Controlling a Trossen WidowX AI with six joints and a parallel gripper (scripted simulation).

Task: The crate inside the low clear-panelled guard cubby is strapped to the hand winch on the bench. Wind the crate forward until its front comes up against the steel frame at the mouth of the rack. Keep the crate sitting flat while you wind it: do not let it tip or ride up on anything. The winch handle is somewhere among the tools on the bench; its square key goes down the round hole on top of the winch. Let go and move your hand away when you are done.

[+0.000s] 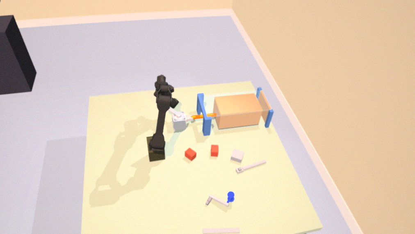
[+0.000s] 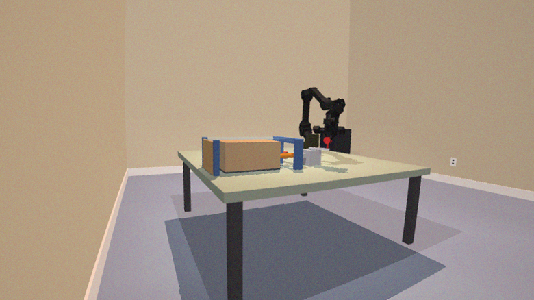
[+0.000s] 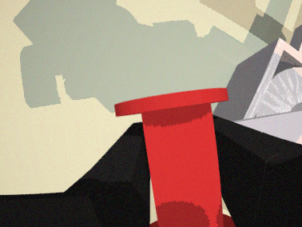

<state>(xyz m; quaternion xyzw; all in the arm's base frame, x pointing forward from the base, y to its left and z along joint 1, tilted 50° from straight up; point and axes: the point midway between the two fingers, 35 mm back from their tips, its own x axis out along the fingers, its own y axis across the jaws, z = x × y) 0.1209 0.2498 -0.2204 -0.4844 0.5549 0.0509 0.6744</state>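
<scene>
While the crank (image 1: 173,111) (image 3: 276,125) sits on top of the winch (image 1: 179,124) (image 2: 313,156) (image 3: 241,85), my gripper (image 1: 174,102) (image 2: 327,136) (image 3: 170,127) is closed on its red knob (image 2: 326,140) (image 3: 180,148), one finger on either side. Finding a handle and seating it look done; winding looks to be the step in hand.

Next along, the orange strap (image 1: 197,116) (image 2: 287,155) runs from the winch under the blue frame (image 1: 206,127) (image 2: 300,155) to the crate (image 1: 239,116) (image 2: 251,153). Crate is in the cubby behind the frame, apparently flat, with a gap left at its front. Remaining: wind until it meets the frame, then let go and move away. How much is already wound, I cannot tell.

Nearer side, a spare crank with a blue knob (image 1: 231,195) and a wrench (image 1: 252,165) lie unused.

Top view gives the tools and the gap, but my arm covers the grip. Wrist view shows the knob between my fingers, no crate. Exterior view shows the crate's underside line, low and level, best for catching a tip.
</scene>
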